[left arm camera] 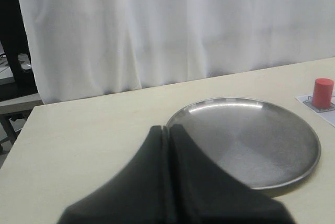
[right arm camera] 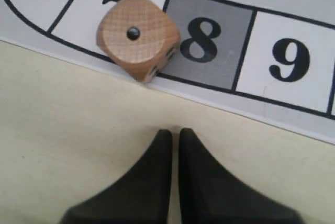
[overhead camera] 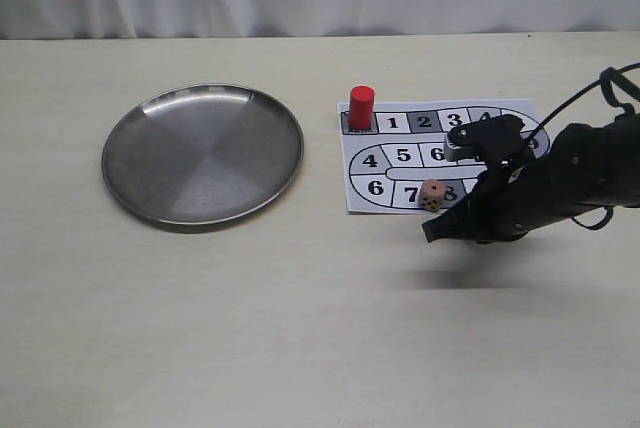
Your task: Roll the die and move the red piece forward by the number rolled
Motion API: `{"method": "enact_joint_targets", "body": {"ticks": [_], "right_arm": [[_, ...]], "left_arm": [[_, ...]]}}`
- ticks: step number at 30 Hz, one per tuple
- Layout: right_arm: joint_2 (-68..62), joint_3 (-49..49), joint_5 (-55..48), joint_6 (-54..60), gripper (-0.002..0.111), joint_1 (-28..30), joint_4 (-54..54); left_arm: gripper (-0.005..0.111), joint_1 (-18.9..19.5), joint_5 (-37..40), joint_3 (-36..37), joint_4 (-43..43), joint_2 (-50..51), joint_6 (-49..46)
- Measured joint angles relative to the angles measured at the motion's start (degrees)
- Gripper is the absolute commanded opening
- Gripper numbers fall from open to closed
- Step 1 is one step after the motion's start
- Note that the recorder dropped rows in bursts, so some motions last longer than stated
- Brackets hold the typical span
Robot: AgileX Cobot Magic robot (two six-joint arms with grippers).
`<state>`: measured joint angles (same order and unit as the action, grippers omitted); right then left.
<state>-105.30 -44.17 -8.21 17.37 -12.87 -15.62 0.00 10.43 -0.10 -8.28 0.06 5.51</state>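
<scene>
The die (overhead camera: 432, 194) (right arm camera: 137, 36), a tan wooden cube, rests on the paper game board (overhead camera: 400, 153) across the 7 and 8 squares at the board's front edge, with one pip facing up. The red piece (overhead camera: 361, 107) (left arm camera: 322, 92) stands upright on the board's start square at the far left. My right gripper (overhead camera: 430, 233) (right arm camera: 175, 132) hovers just off the board's front edge, near the die, shut and holding nothing. My left gripper (left arm camera: 168, 128) is shut and empty, held high above the table; it does not show in the exterior view.
A round steel plate (overhead camera: 130, 143) (left arm camera: 293, 130) lies on the table left of the board, with nothing in it. A white curtain hangs behind the table's far edge. My right arm (overhead camera: 560, 183) lies over the board's right end.
</scene>
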Motion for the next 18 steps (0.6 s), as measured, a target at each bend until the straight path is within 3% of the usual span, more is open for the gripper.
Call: {"method": "enact_joint_targets", "body": {"ticks": [18], "right_arm": [[-0.66,0.0,0.2,1.1,0.004,-0.11,0.0]], "left_arm": [[0.0,0.0,0.0,0.0,0.0,0.0,0.0]]}}
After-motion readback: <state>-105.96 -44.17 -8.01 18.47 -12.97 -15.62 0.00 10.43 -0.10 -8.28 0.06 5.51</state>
